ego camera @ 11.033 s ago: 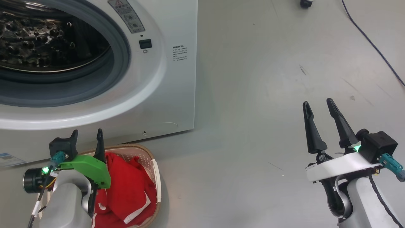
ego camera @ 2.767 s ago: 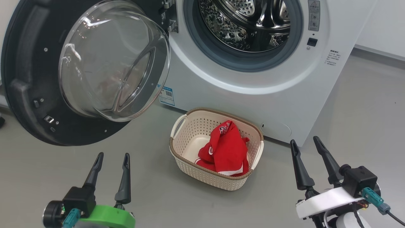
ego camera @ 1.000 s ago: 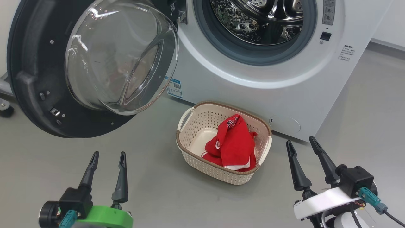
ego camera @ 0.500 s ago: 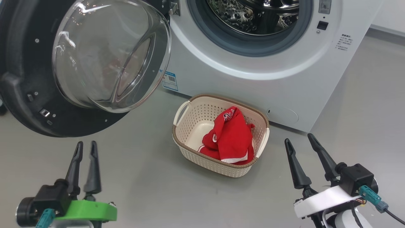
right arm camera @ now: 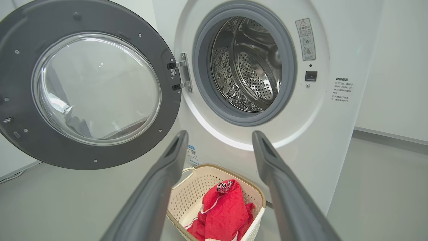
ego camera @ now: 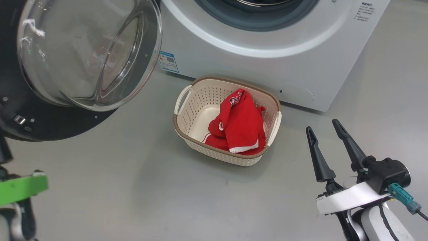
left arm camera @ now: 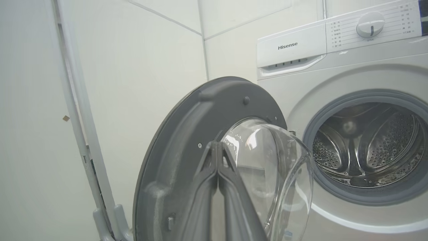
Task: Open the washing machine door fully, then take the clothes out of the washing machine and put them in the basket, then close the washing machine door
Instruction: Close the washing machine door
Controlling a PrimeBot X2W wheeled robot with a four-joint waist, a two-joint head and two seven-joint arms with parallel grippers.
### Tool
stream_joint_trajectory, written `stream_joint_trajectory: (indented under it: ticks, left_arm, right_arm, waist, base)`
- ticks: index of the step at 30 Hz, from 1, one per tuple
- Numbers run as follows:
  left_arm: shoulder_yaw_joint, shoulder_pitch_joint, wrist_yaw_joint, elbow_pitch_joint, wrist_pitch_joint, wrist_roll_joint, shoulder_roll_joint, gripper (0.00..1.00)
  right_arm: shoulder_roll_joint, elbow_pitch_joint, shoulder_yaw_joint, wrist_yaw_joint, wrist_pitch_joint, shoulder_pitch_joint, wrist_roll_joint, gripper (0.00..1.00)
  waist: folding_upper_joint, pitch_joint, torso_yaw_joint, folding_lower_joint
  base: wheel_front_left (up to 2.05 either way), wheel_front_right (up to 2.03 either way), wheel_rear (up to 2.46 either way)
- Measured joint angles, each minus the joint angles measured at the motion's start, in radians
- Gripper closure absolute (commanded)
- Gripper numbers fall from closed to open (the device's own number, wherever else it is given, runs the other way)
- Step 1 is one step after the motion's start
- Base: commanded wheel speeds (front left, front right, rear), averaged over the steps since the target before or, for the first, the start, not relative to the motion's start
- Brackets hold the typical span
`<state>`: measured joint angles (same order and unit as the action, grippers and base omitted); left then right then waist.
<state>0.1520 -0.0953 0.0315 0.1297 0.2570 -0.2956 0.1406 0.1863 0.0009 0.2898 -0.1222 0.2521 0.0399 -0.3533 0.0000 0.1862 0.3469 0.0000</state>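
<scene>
While the washing machine door (ego camera: 50, 124) hangs open at left, the left gripper (left arm camera: 217, 147) is pinched together, empty; the Hisense washing machine (left arm camera: 291, 63) (blue sticker (ego camera: 168, 61) low down) backs the basket (ego camera: 187, 134) holding red clothes (ego camera: 239, 124); the right gripper (ego camera: 321, 125) gapes, empty.

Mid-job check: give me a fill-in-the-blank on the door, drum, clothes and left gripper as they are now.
The washing machine door stands ____.
The drum of the washing machine is ____.
The ____ clothes lie in the basket.
The left gripper is ____, holding nothing.
Missing words: open; empty; red; shut.
</scene>
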Motion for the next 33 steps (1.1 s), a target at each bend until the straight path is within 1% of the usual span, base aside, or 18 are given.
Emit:
stream_joint_trajectory:
  ticks: [3,7,13,14,16,18,21,23,28,31,32,33]
  left_arm:
    - [0.072,-0.048,0.000,0.014,0.001,-0.041,0.031,1.00]
    - [0.171,-0.110,0.000,0.004,0.001,-0.077,0.108,1.00]
    - [0.305,-0.194,0.000,-0.052,-0.029,-0.207,0.168,1.00]
    - [0.334,-0.214,0.000,-0.061,-0.035,-0.242,0.174,1.00]
    - [0.380,-0.256,0.006,-0.091,-0.055,-0.299,0.184,1.00]
    - [0.424,-0.281,0.013,-0.130,-0.079,-0.332,0.202,1.00]
    - [0.475,-0.288,0.023,-0.190,-0.108,-0.345,0.260,1.00]
    - [0.504,-0.311,0.026,-0.234,-0.137,-0.377,0.280,1.00]
    - [0.533,-0.374,0.047,-0.336,-0.213,-0.468,0.274,1.00]
    - [0.581,-0.422,0.065,-0.404,-0.260,-0.542,0.266,1.00]
    - [0.595,-0.444,0.069,-0.454,-0.305,-0.579,0.259,1.00]
    - [0.600,-0.452,0.069,-0.477,-0.326,-0.604,0.252,1.00]
  right_arm:
    - [0.016,-0.006,-0.001,0.000,0.000,0.009,0.005,0.00]
    - [0.037,-0.021,0.000,0.000,-0.003,0.029,0.005,0.00]
    - [0.054,-0.029,0.007,0.000,-0.011,0.056,0.005,0.00]
    - [0.057,-0.029,0.009,0.000,-0.011,0.057,0.005,0.00]
    - [0.061,-0.029,0.011,0.000,-0.011,0.058,0.005,0.00]
    - [0.066,-0.028,0.012,0.000,-0.011,0.060,0.005,0.00]
    - [0.068,-0.027,0.016,0.000,-0.010,0.064,0.004,0.00]
    - [0.069,-0.027,0.015,0.000,-0.010,0.067,0.003,0.00]
    - [0.076,-0.027,0.008,0.000,-0.010,0.074,0.002,0.00]
    - [0.077,-0.027,0.009,0.000,-0.010,0.075,0.002,0.00]
    - [0.078,-0.027,0.009,0.000,-0.010,0.075,0.001,0.00]
    - [0.078,-0.027,0.009,0.000,-0.010,0.076,0.001,0.00]
  waist:
    - [0.0000,0.028,-0.008,0.0000]
    - [0.0000,0.063,-0.019,0.0000]
    - [0.0000,0.107,-0.041,0.0002]
    - [0.0000,0.112,-0.046,0.0002]
    - [0.0000,0.121,-0.057,0.0002]
    - [0.0000,0.128,-0.068,0.0002]
    - [0.0000,0.136,-0.085,0.0002]
    - [0.0000,0.139,-0.095,0.0002]
    - [0.0000,0.145,-0.110,0.0002]
    - [0.0000,0.148,-0.113,0.0001]
    - [0.0000,0.149,-0.115,0.0001]
    - [0.0000,0.150,-0.116,0.0001]
  base:
    - [0.00,0.00,0.00]
    - [0.00,0.00,0.00]
    - [0.00,0.00,0.00]
    - [0.00,0.00,0.00]
    - [0.00,0.00,0.00]
    - [0.00,0.00,0.00]
    - [0.00,0.00,0.00]
    - [0.00,0.00,0.00]
    - [0.00,0.00,0.00]
    - [0.00,0.00,0.00]
    - [0.00,0.00,0.00]
    - [0.00,0.00,0.00]
